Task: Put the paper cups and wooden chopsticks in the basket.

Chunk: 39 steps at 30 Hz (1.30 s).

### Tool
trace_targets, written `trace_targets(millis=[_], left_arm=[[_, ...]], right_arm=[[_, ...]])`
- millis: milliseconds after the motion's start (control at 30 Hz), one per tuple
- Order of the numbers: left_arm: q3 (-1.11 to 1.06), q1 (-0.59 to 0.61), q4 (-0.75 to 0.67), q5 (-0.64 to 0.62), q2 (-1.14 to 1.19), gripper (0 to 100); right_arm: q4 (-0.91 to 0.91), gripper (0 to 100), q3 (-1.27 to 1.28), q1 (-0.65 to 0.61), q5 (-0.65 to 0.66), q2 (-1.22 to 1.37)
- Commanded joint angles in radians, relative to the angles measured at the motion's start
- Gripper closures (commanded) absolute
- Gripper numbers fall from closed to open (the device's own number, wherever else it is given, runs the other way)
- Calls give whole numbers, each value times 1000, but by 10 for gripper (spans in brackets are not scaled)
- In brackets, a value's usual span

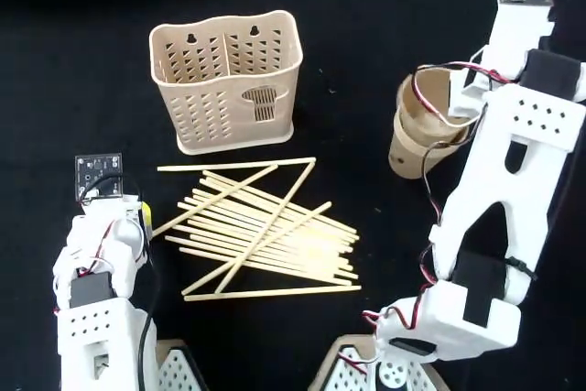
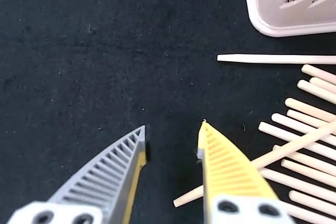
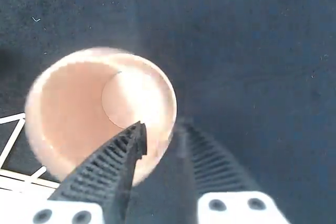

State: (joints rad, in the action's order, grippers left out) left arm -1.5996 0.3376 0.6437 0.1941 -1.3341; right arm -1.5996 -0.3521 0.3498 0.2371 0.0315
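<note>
A beige slotted basket (image 1: 215, 107) stands upright at the back middle of the black table; its corner (image 2: 286, 22) appears in the left wrist view. Several wooden chopsticks (image 1: 265, 231) lie in a loose pile in front of it, and their ends (image 2: 310, 111) reach beside my left gripper (image 2: 173, 127). That gripper hangs open over bare table left of the pile. A stack of paper cups (image 1: 417, 135) leans at the right. My right gripper (image 3: 160, 129) straddles the top cup's (image 3: 79, 108) rim, one finger inside and one outside, still slightly open.
The right arm (image 1: 508, 180) stretches from the front edge to the cups and covers the table's right side. The left arm (image 1: 96, 290) sits at the front left. Bare black cloth lies left of the basket and between the basket and the cups.
</note>
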Motion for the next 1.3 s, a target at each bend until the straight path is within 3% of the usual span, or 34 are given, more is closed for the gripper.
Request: trace_targets(millis=[0,100,200,467,833,1000,1267], left_arm=[[7,1,-14,-5,-14,830],[7,1,-14,-5,-14,830],[7,1,-14,-5,-14,830],[7,1,-15,-5,-14,830],[8,-1,-15,-5,-14,830],[8,-1,-15,-5,-14,830],[8,-1,-15,-5,-14,830]], right_arm=[[15,817,-5,8,8,-15],[17,858,-5,3,8,-15],[29,987,4,3,8,-10],[341,986,203,6,100,-15],[649,986,455,0,35,-48],[687,986,552,-17,37,-202],[684,974,751,-98,35,-651]])
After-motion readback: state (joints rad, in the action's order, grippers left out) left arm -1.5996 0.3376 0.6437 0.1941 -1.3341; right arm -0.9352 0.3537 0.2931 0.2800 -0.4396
